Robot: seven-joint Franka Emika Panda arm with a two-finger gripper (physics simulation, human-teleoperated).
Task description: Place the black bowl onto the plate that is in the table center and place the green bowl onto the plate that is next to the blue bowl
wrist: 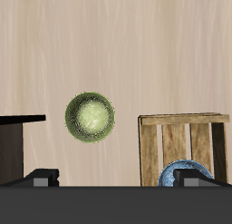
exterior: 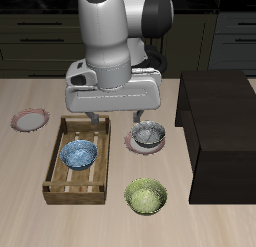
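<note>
The black bowl sits on the central plate; the green bowl lies nearer the worktop's front edge than the jaws, untouched; jaws empty, their spread unclear.

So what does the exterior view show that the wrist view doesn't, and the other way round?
Only the exterior view shows the black bowl sitting on a plate, a second plate lying bare off to one side, and the robot arm. Only the wrist view shows the jaws from close up. Both show the green bowl on the table, the blue bowl in the wooden tray, and the dark box.
</note>
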